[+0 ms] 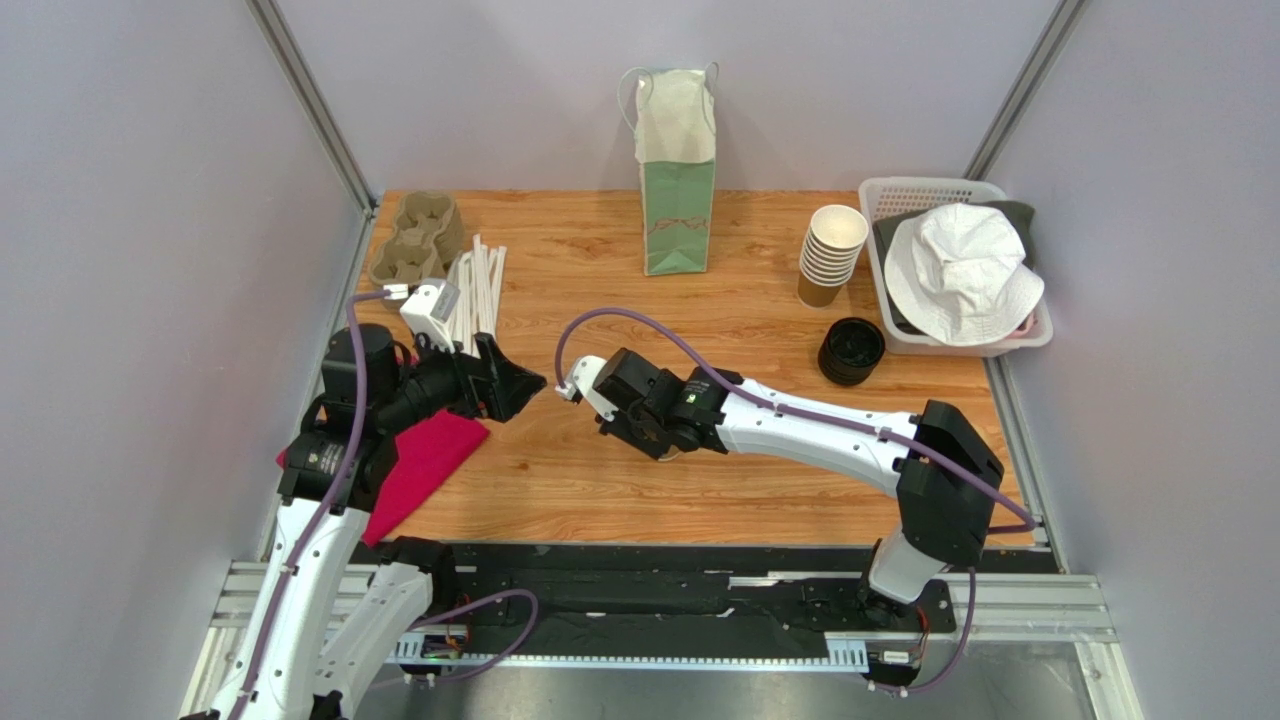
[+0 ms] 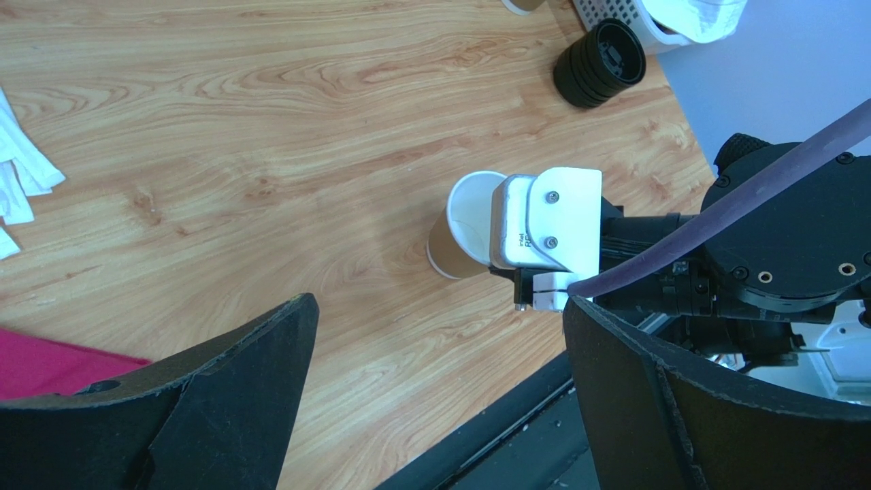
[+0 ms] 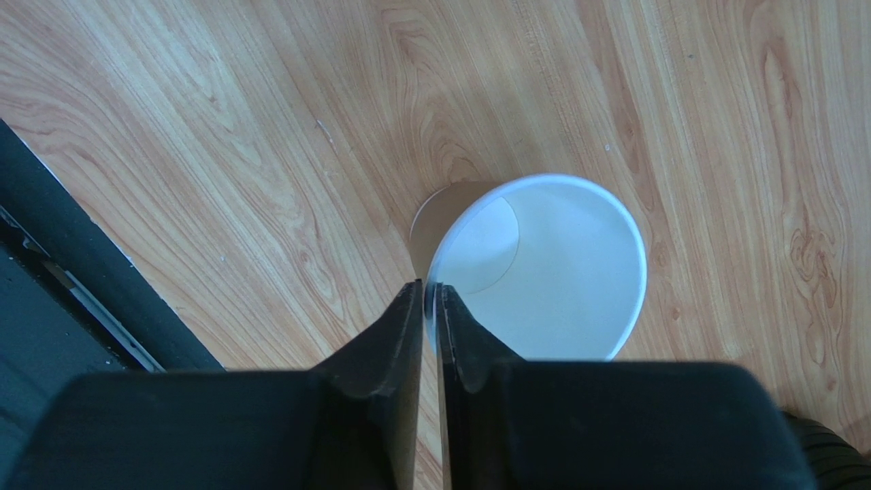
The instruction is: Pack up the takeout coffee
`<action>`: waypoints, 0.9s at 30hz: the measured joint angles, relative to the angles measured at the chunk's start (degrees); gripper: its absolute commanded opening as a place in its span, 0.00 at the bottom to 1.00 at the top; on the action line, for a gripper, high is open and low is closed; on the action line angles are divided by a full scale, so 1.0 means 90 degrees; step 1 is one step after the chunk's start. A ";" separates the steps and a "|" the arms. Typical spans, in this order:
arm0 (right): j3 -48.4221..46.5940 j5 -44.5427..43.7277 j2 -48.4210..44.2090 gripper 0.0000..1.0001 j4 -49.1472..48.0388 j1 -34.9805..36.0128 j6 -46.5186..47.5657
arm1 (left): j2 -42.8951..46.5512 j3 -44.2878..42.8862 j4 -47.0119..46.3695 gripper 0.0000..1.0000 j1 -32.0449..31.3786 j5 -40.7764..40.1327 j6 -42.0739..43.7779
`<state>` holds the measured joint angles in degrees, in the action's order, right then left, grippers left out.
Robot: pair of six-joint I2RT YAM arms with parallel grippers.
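Now, paper cup: one; kraft-brown outside, white inside, mouth open with no lid on it; it sits near the middle of the table, between the two grippers.
Right gripper: one; its fingers are pinched almost together on the cup's rim wall, one finger inside the mouth and one outside, with only a thin slit between them.
Left gripper: one; jaws spread wide, holding nothing, pointed at the cup from the left and apart from it.
Cup contact: the base is at table level; whether it bears on the wood cannot be told.
Table: one; wood-grain top.
Cup stack: one stack of lidless brown cups, far right; the number of cups in it is not legible.
Black lids: one short stack, just in front of the cup stack and near the basket; the number of lids cannot be told.
Paper bag: one; green, upright at the far edge, with white showing at its open top.
Basket: one; white, in the far right corner.
Hat: one; white, lying in the basket.
Cup carrier: one; moulded pulp, in the far left corner.
Straws: one loose bundle, white-wrapped, beside the carrier; count not legible.
Cloth: one; red, near left, partly under the left arm.
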<state>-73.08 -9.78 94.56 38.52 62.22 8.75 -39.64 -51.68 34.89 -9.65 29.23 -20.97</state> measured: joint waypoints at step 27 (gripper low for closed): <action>-0.1426 0.1984 -0.1795 0.58 0.1911 -0.5037 0.0568 | -0.0743 -0.0481 0.0051 0.99 0.0000 0.0221 0.0716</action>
<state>-85.91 8.08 78.41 55.72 16.88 13.87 -46.33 -56.01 35.35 -9.65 31.22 -14.52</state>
